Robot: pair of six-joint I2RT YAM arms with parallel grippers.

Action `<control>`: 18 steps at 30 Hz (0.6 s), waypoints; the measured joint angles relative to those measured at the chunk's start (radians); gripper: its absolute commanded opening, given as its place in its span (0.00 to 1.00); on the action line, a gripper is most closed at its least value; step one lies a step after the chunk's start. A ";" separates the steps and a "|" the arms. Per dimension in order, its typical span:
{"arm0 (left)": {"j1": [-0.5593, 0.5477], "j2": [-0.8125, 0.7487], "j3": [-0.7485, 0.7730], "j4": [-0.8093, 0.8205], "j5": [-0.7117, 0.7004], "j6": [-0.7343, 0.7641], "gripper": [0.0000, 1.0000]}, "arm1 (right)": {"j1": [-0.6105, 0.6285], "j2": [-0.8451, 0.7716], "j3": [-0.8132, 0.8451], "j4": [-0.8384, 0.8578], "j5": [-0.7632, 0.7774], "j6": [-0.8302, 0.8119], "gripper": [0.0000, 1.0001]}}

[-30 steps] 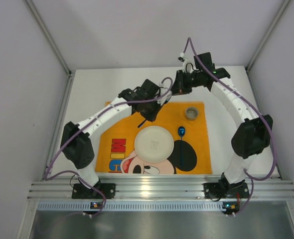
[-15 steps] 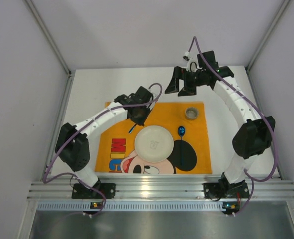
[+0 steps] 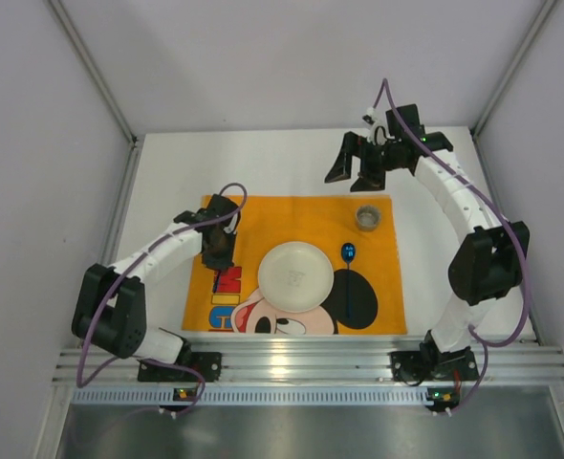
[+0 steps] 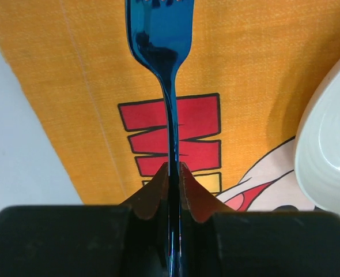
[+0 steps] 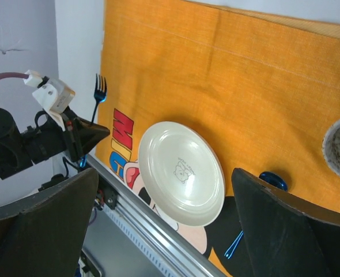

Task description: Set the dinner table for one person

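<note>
A blue fork (image 4: 161,40) runs by its handle between the fingers of my left gripper (image 4: 173,167), which is shut on it. The fork's tines point away from the gripper, past the red letters at the left side of the orange placemat (image 3: 301,215). The left gripper (image 3: 219,252) hangs left of the white plate (image 3: 296,275). The fork (image 5: 99,91) also shows in the right wrist view. My right gripper (image 3: 352,170) stands open and holds nothing above the dinner table (image 3: 167,182), behind the placemat's far edge.
A blue spoon (image 3: 348,253) lies right of the plate on the placemat. A small speckled cup (image 3: 367,217) stands at the mat's far right. An aluminium rail (image 3: 311,363) runs along the near edge. Walls enclose the table.
My left arm has swung left and nearer with the fork, from behind the plate to the mat's left side. My right gripper has opened and drifted slightly right.
</note>
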 measured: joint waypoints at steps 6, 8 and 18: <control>-0.001 0.021 -0.053 0.070 0.064 -0.043 0.12 | 0.000 0.000 0.000 0.004 0.000 0.005 1.00; -0.001 0.040 -0.058 0.079 0.073 -0.051 0.12 | 0.000 0.000 0.000 0.005 0.000 0.005 1.00; -0.001 0.110 -0.059 0.099 0.119 -0.061 0.38 | -0.002 -0.002 -0.038 0.010 0.003 0.005 1.00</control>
